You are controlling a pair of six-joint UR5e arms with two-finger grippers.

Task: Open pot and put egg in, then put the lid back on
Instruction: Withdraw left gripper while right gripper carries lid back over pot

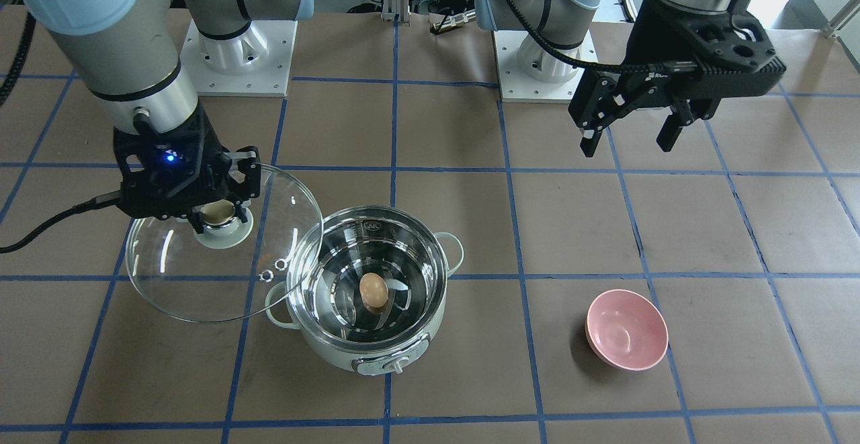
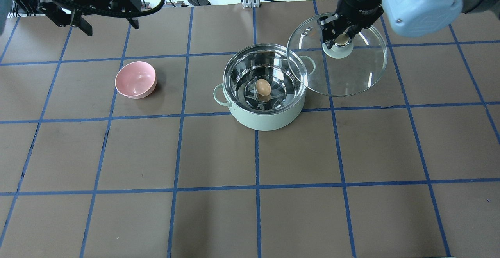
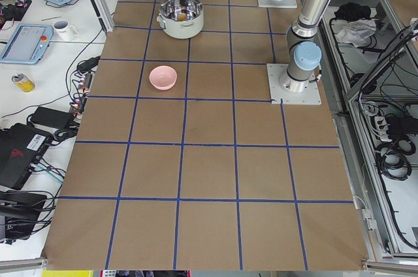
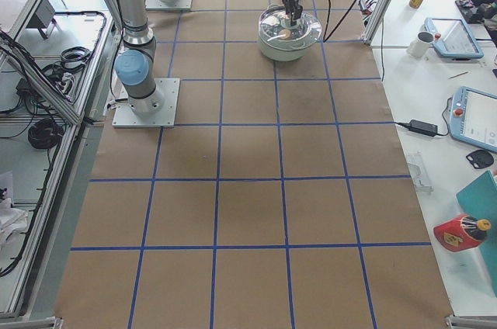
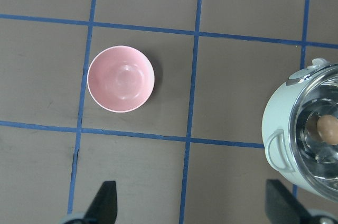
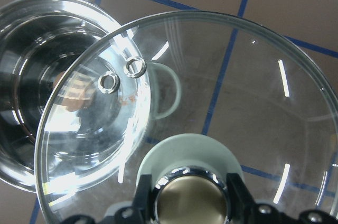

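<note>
You're working in a robotics lab: two arms (image 3: pixel 304 61) bolted to a tape-gridded table (image 3: pixel 209 176), teach pendants (image 3: pixel 26 40) and loose cables (image 3: pixel 390 159) alongside.

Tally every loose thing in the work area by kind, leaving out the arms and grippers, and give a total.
pot: 1
egg: 1
lid: 1
pink bowl: 1
Total: 4
</note>
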